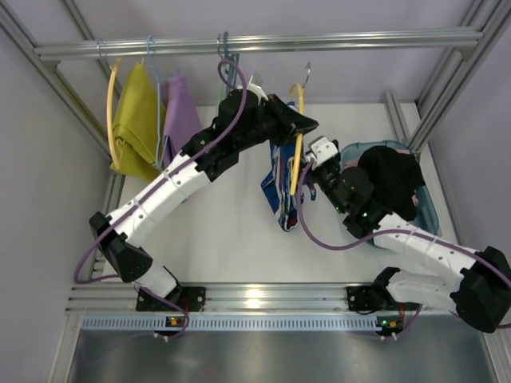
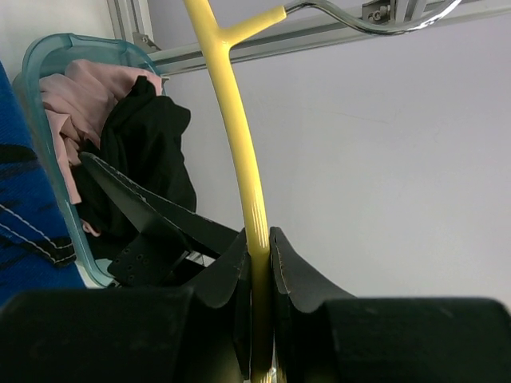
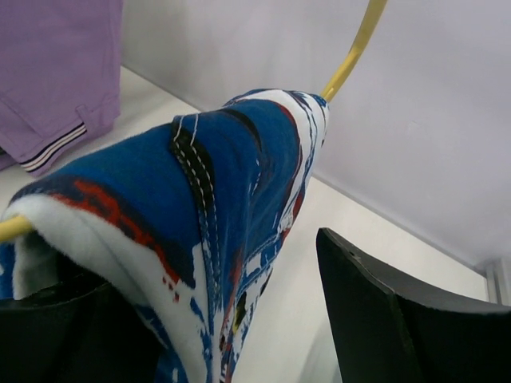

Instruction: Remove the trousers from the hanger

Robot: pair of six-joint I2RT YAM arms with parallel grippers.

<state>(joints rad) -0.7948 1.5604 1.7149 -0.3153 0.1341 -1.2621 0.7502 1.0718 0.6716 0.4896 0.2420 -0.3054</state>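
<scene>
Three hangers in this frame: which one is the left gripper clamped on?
The yellow hanger carrying the printed trousers, at centre; the left gripper pinches its bar. The hangers with the mustard garment and purple garment hang untouched at the rail's left.

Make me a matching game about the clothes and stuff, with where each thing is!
Things:
1. thin yellow plastic hanger
2. blue, white, red and black printed trousers
3. plain purple garment
4. black cloth

Places:
A. piled in the teal plastic basket
B. pinched by the left gripper
C. draped over the yellow hanger
D. hanging under the silver metal rail

Pairs: 1-B, 2-C, 3-D, 4-A
</scene>
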